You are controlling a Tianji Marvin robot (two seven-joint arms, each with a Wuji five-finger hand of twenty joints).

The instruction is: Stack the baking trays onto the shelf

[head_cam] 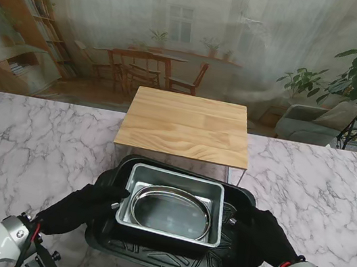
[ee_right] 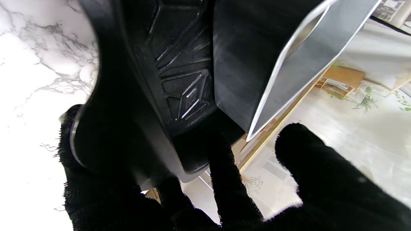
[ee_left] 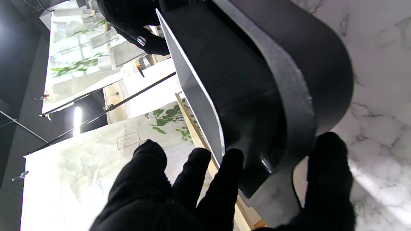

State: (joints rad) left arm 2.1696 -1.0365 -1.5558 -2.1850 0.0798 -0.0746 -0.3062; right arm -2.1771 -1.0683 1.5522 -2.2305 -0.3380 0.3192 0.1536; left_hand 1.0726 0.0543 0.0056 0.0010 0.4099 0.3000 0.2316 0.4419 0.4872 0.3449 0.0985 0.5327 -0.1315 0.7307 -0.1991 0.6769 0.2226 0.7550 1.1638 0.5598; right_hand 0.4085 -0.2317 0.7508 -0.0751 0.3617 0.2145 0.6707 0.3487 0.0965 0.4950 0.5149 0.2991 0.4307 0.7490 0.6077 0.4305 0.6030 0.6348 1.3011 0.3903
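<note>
Large black rectangular baking tray [head_cam: 164,258] was held above white marble desk [head_cam: 32,150], long axis 9-to-3 o'clock, with smaller silver rectangular tray [head_cam: 173,205] nested inside, same axis. Left hand [head_cam: 88,204] and right hand [head_cam: 267,237] gripped black tray's ends. Wooden-topped shelf [head_cam: 186,126] stood at 12 o'clock.

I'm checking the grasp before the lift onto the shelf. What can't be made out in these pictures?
- Stand view: left hand and right hand fingertips, hidden under the black tray rim.
- Stand view: lower ends of shelf legs, hidden behind the black tray.
- Wrist views: the round pan, hidden by the silver tray wall.
</note>
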